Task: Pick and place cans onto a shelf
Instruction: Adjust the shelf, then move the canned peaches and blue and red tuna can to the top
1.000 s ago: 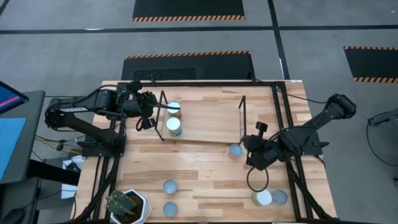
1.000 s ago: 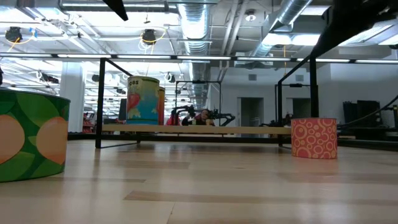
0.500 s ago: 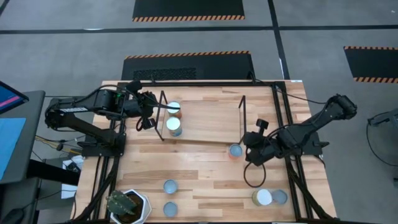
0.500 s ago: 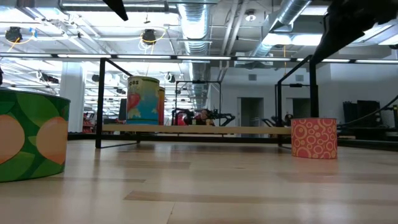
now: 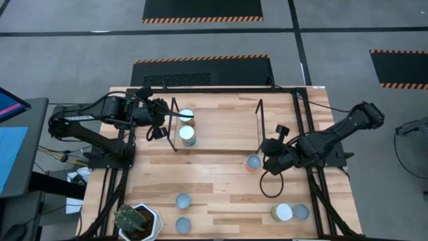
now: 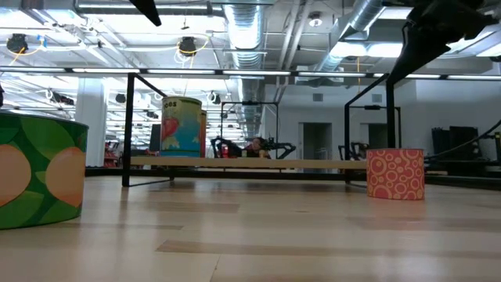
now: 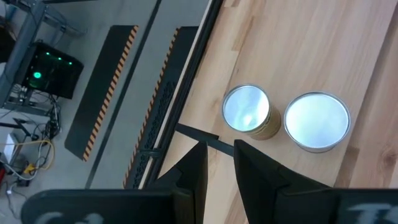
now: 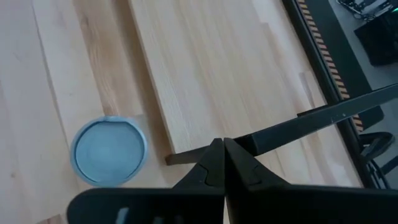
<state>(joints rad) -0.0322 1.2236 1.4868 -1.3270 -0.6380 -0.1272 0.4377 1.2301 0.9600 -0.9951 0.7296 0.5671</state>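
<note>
1. At the near left corner of the surface: a white pot with a green plant point(image 5: 137, 221).
2. Just right of that pot, by the near edge: a first blue-topped can point(image 5: 182, 224). A little farther in, a second blue-topped can point(image 5: 182, 199). Both upright.
3. Toward the near right corner: a white-topped can point(image 5: 283, 213) with yellow sides. Right beside it, a pale-topped can point(image 5: 300, 211).
4. Around the middle of the surface, a bit to the right: an orange can point(image 5: 253, 162) with a pale-blue top. Upright, on the surface, just beside the near edge of the shelf point(image 5: 221, 130), close to the shelf's right end.
5. Just right of the orange can: the right gripper point(image 5: 267, 161). Fingers pressed together, closed on nothing, not touching the can.
6. On the left end of the shelf: a near shelf can point(image 5: 187, 135) and, behind it, a far shelf can point(image 5: 186, 116). Side by side and close together, both upright.
7. At the shelf's left end, by its black wire frame point(image 5: 175, 124) and toward the far left corner of the surface: the left gripper point(image 5: 162, 124). Fingers a little apart, empty, near the two shelf cans but not touching them.
</note>
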